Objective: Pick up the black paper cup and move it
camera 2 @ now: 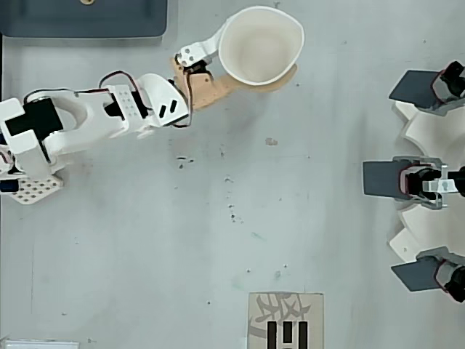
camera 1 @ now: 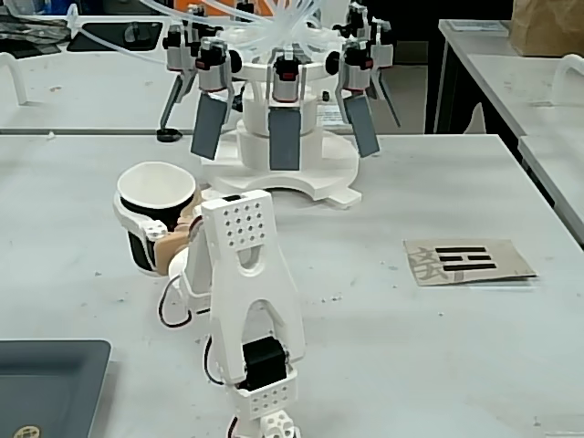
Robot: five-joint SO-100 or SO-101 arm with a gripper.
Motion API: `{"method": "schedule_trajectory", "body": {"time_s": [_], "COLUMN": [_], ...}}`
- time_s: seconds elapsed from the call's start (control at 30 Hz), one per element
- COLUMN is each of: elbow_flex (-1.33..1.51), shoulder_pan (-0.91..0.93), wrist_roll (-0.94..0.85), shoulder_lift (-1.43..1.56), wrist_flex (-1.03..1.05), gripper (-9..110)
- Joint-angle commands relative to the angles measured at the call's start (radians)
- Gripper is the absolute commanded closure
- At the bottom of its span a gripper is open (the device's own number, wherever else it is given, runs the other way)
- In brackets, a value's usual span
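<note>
grey speckled table (camera 2: 218, 240), cardboard card (camera 1: 467, 261)

The black paper cup (camera 1: 153, 224) has a matte dark wall and a smooth white inside. The arm (camera 1: 245, 301) looks like matt white printed plastic; the end effector (camera 2: 240, 69) has one tan plastic finger (camera 2: 211, 91). The pale desk (camera 2: 218, 240) is dull and speckled. A cardboard piece (camera 1: 467, 261) looks rough.
</note>
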Motion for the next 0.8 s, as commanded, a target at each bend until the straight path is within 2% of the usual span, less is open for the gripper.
{"method": "schedule_trajectory", "body": {"time_s": [0.0,0.77], "elbow_flex": [0.037,0.388], "shoulder_pan": [0.009,0.092], "wrist_roll": [-0.005,0.003], "shoulder_lift": [0.118,0.469], "wrist_flex": [-0.035,-0.044], "gripper": [91,90]}}
